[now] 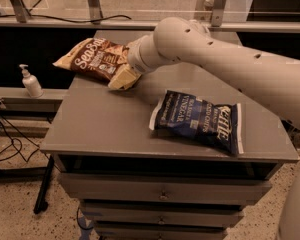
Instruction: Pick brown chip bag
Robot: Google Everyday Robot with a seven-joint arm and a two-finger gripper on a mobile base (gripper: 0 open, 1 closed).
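1. A white pump bottle [31, 82] is seen at nine o'clock from the cabinet, upright on a low ledge and well apart from both bags. Dark cables [1, 151] are strewn over the speckled floor below it.
2. The brown chip bag [92, 59] is laid flat on the grey cabinet top [100, 124], at about eleven o'clock from the top's middle and near the back left corner. Its white "Sea Salt" lettering is turned upward, and its left end is carried past the top's left edge.
3. The gripper [123, 77] is placed at the brown chip bag's right end, at four o'clock from the bag's middle. It is set low against the bag's tan end. How far it is opened cannot be told, nor whether the bag is held.
4. The pale arm [215, 59] is brought in from three o'clock and stretched across the back half of the top toward ten o'clock.
5. A dark blue chip bag [200, 120] is laid flat at four o'clock from the top's middle, near the front right edge. It is apart from the brown chip bag and the gripper.
6. Closed drawers [162, 194] are stacked beneath the top at six o'clock.
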